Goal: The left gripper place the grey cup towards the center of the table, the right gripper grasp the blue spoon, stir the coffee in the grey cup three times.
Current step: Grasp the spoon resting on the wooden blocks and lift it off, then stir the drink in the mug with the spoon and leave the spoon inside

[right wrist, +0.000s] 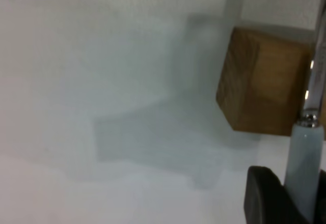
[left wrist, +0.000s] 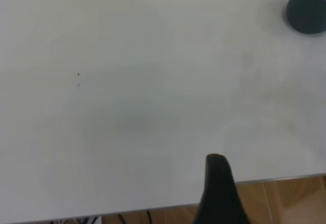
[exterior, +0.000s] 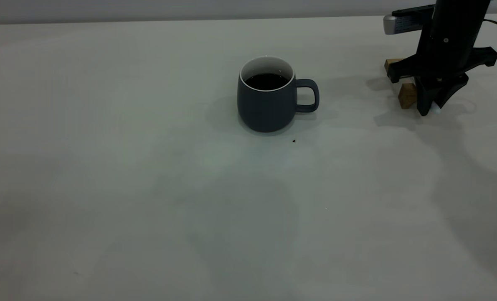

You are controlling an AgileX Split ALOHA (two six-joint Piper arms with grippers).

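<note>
One dark slate-grey matte mug, the grey cup [exterior: 267, 100], stands mid-table on the off-white table [exterior: 106, 188], holding black coffee [exterior: 266, 81], handle toward three o'clock. At two o'clock, the black right gripper [exterior: 430, 109] points down beside two wooden blocks [exterior: 407, 95], fingers closed around the pale blue spoon [right wrist: 304, 152]. Only one left gripper finger [left wrist: 220, 193] shows; the gripper is open.

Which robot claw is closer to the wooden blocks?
The right gripper is: it is down right beside the wooden blocks, at the blue spoon. The left gripper is back at the table's edge.
</note>
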